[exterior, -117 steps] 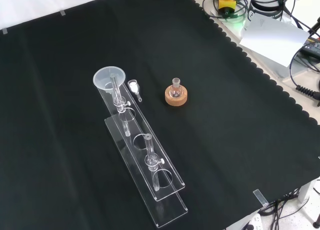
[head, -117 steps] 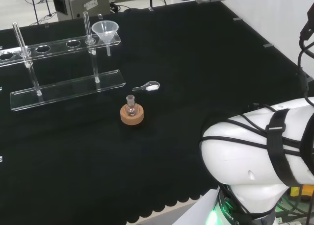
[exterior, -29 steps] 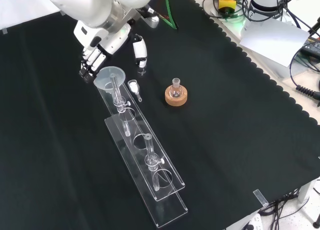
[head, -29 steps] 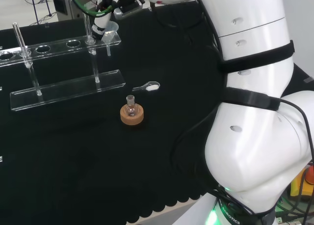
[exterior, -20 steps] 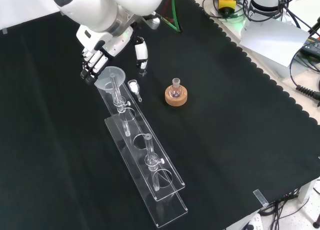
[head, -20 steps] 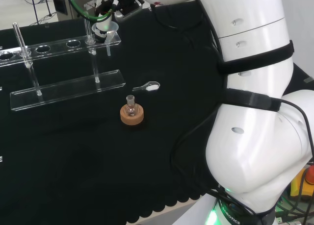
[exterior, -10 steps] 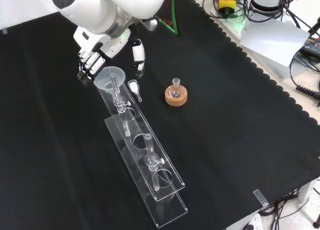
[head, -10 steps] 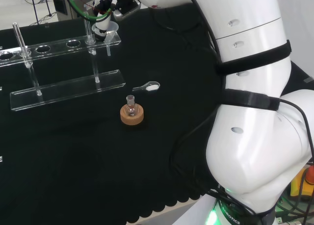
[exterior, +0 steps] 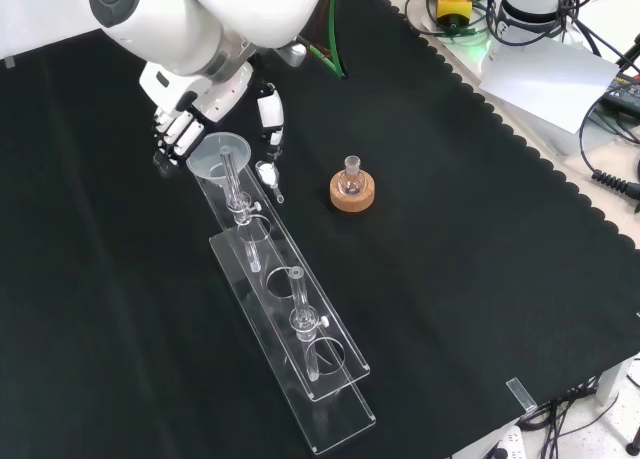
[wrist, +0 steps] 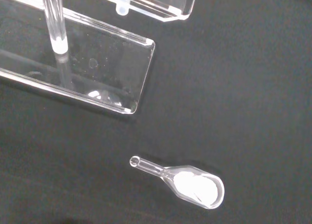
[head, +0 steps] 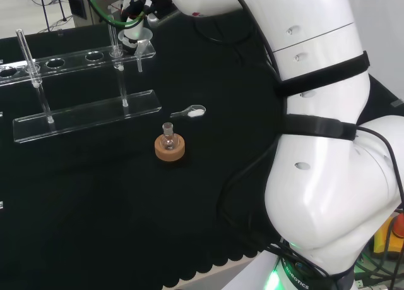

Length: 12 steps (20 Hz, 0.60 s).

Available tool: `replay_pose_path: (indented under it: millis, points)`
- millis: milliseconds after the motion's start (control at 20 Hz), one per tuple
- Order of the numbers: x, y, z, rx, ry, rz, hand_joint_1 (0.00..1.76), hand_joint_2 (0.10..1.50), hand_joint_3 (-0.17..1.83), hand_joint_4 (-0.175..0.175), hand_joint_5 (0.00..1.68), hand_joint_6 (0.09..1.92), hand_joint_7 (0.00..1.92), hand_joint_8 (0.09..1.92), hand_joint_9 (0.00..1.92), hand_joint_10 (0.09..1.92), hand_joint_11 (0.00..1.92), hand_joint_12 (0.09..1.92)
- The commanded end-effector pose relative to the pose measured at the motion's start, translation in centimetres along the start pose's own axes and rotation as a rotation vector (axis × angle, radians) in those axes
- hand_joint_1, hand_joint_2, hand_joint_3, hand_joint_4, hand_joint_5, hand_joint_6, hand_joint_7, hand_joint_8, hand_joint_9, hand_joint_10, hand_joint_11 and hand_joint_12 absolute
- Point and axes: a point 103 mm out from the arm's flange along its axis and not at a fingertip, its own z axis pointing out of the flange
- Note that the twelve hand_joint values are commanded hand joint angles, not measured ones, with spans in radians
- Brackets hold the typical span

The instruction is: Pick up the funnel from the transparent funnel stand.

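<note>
A clear funnel (exterior: 214,152) sits in the end hole of the transparent stand (exterior: 290,319), its stem hanging below the top plate. My hand (exterior: 188,111) hovers right at it, open: in the front view the fingers (exterior: 166,139) lie to the left of the rim and the thumb (exterior: 268,117) to the right, neither closed on it. In the head view the hand (head: 135,17) partly covers the funnel (head: 142,45) from above. The wrist view looks down past the funnel's stem tip (wrist: 122,7) at the stand's base plate (wrist: 97,63).
A small clear spoon with white powder (exterior: 268,173) lies on the cloth beside the stand's end, also in the wrist view (wrist: 192,184). A small flask on a cork ring (exterior: 351,190) stands to the right in the front view. Upright rods (head: 116,34) rise from the stand.
The hand has shifted a little left and lower in the front view, closer around the funnel's rim. The funnel, stand, spoon and flask have not moved.
</note>
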Motion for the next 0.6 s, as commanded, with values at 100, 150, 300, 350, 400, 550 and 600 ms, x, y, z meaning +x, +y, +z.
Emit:
replay_pose_path:
  millis: [100,150,300,350,400,550,600]
  points:
    - [-0.02,0.3,0.3,-0.009,-0.003,-0.004,0.61,0.65,0.45,-0.013,0.0,0.09,0.0,0.37,0.04,0.9,0.27,1.48]
    - [-0.04,0.33,0.33,-0.009,-0.001,-0.004,0.61,0.65,0.45,-0.013,0.0,0.09,0.0,0.38,0.05,0.9,0.27,1.48]
    - [-0.07,0.45,0.49,-0.016,-0.005,-0.004,0.61,0.65,0.45,-0.015,0.0,0.09,0.0,0.39,0.05,0.9,0.28,1.48]
    - [-0.06,0.5,0.54,-0.016,-0.008,-0.003,0.61,0.65,0.45,-0.015,0.0,0.09,0.0,0.39,0.05,0.89,0.28,1.47]
    - [-0.07,0.55,0.61,-0.017,-0.009,-0.001,0.61,0.65,0.45,-0.016,0.0,0.09,0.0,0.39,0.05,0.89,0.28,1.47]
    - [-0.04,0.73,0.69,-0.016,-0.011,0.0,0.62,0.65,0.45,-0.016,0.01,0.09,0.0,0.4,0.05,0.89,0.28,1.47]
    - [-0.03,0.79,0.71,-0.016,-0.011,0.0,0.62,0.65,0.45,-0.016,0.01,0.09,0.0,0.4,0.05,0.89,0.28,1.47]
